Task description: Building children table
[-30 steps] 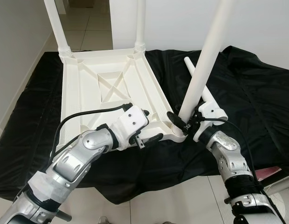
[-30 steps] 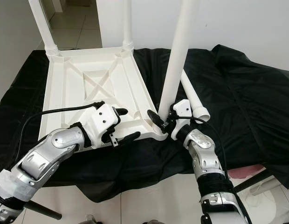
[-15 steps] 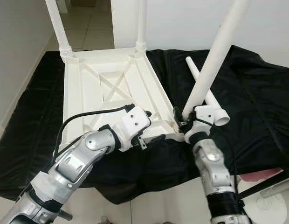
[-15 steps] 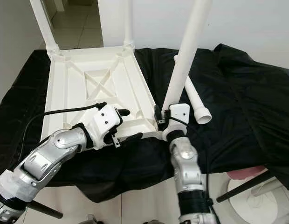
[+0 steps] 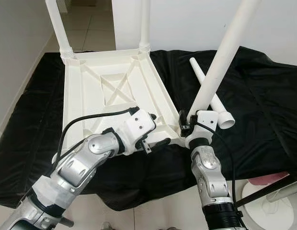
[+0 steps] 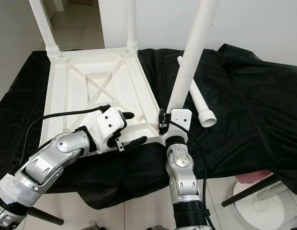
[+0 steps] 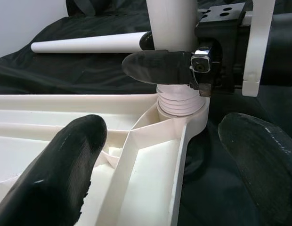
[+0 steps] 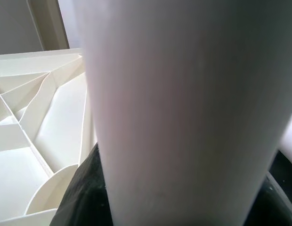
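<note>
Black cloth (image 5: pixel 263 96) is covering the work surface, with pale floor tiles (image 5: pixel 91 24) lying beyond it. Item: white children's table (image 5: pixel 108 88), lying upside down on the cloth, two legs (image 5: pixel 56 26) already standing at its far corners. Item: third leg (image 5: pixel 220 60), standing tilted in the near right corner socket (image 7: pixel 181 110), its threaded base sitting in that socket. Right tool (image 5: pixel 189 125) is clenching around this leg just above the socket. Left tool (image 5: pixel 155 129) is resting released, fingers (image 7: pixel 66 165) spread either side of the table's near edge rail, beside the socket. Item: fourth leg (image 5: pixel 211 98), lying loose on the cloth just behind the right tool.
</note>
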